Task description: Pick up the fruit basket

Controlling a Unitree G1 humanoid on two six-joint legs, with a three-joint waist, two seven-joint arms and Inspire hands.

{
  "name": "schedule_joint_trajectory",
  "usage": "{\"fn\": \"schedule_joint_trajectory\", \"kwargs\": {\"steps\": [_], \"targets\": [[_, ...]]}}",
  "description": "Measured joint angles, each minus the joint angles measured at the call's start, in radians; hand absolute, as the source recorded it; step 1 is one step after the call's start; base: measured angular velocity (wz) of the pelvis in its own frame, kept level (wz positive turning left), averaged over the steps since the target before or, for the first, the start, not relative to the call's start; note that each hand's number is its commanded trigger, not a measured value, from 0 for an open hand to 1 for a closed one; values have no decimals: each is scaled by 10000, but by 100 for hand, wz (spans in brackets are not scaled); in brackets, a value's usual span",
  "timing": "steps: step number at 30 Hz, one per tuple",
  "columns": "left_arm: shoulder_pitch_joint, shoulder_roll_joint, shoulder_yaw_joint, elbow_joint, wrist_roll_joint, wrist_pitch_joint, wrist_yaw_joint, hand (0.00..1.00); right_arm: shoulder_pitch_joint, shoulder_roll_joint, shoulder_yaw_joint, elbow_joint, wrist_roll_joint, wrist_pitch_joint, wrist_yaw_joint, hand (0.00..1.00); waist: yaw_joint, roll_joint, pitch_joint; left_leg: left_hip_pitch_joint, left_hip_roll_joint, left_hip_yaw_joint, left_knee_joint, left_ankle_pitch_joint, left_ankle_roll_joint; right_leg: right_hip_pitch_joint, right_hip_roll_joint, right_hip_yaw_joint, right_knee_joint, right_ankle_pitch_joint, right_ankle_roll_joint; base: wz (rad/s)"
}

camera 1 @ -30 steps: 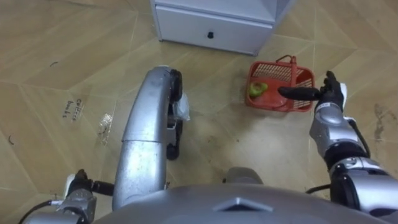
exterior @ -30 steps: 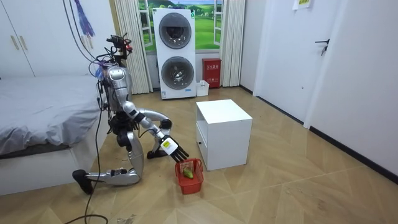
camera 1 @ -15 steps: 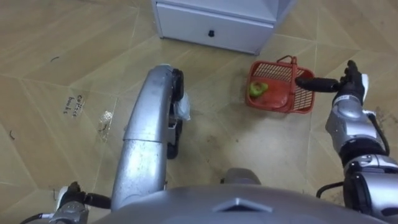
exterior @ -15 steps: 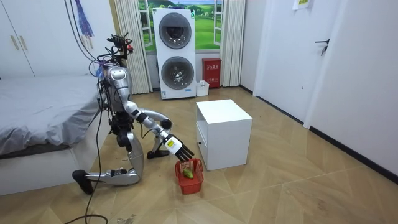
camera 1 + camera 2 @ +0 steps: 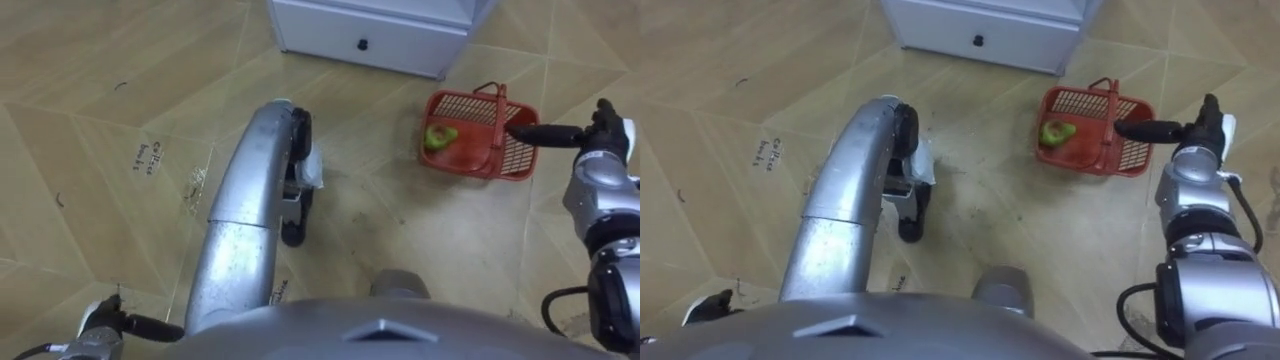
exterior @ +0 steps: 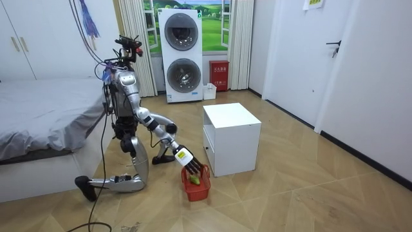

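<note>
The robot is kneeling on one knee on the floor (image 5: 120, 100), between the bed (image 6: 45, 119) and a low white cabinet (image 5: 400, 25). It is holding its right hand (image 5: 590, 133) stretched out low in front of it. That hand is lying flat and wide, with the fingers (image 5: 540, 131) straight and side by side, and it is gripping nothing.

The red fruit basket (image 5: 518, 152) is sitting on the floor right at the fingertips, on the robot's left of the hand. The fingertips are hanging over the basket's nearest rim, close by the upright handle (image 5: 497, 100). I cannot tell whether they are touching it. A green fruit (image 5: 438, 136) is lying in the far end of the basket, away from the hand.

The floor is pale wood laid in slanted planks, and it is showing scuffs and a few dark marks. Beyond the hand and to its left, the cabinet is standing just past the basket, with its drawer knob (image 5: 362, 44) facing the robot. Nothing is lying between the hand and the basket.

Far behind the hand, across the room, two stacked washing machines (image 6: 183, 55) are standing against the wall, and a white door (image 6: 309, 58) is off to the room view's right. The left hand (image 5: 95, 340) is hanging low at the robot's other side, well apart from the basket, and I cannot tell how it is set.
</note>
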Motion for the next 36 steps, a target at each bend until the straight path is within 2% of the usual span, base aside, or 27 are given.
{"fn": "schedule_joint_trajectory", "kwargs": {"steps": [5,11,14,17,19,24,28,33,36], "targets": [[12,78,-172,-19,-3,45,-204,0,-237,-110,442,349,84,-3,474,0,211,70,18,-127,16,9,-85,63,-60,-217,-7,6,42,-32,48,1],[-3,79,-253,-377,-14,165,-511,0,-413,-418,563,823,378,-2,846,0,593,190,26,-273,5,36,-177,146,-76,-406,-35,-7,82,-81,69,2],[-4,80,-260,-380,-14,175,-630,0,-486,-450,693,991,562,-2,979,0,699,221,25,-273,2,37,-198,154,-90,-417,-37,-16,81,-86,63,0],[15,79,-565,-380,-26,203,-706,0,-652,-477,733,1094,690,-2,1069,0,710,324,65,-279,1,65,-200,160,-85,-428,-79,-59,93,-96,72,0],[9,83,-707,-383,-27,204,-846,0,-832,-529,754,1210,741,-2,1220,0,711,362,59,-350,7,95,-207,162,-82,-540,-120,-1,123,-116,110,-2],[-17,83,-726,-407,-168,207,-1043,0,-1176,-575,844,1527,1075,-2,1454,0,718,386,83,-480,30,209,-239,206,17,-716,-236,41,149,-125,128,0],[-17,82,-736,-409,-391,251,-1161,0,-1191,-611,910,1538,1484,-2,1673,0,754,428,97,-480,51,215,-253,230,49,-726,-234,43,182,-123,131,0],[-6,82,-1196,-528,-405,293,-1297,0,-1253,-615,1232,2316,1887,29,2073,0,891,540,135,-480,47,218,-259,238,55,-732,-237,44,193,-114,157,0],[-12,81,-1331,-581,-405,349,-1326,0,-1261,-615,1234,2529,1905,49,2137,0,967,582,131,-481,59,233,-266,242,49,-759,-246,65,193,-117,154,0]]}}
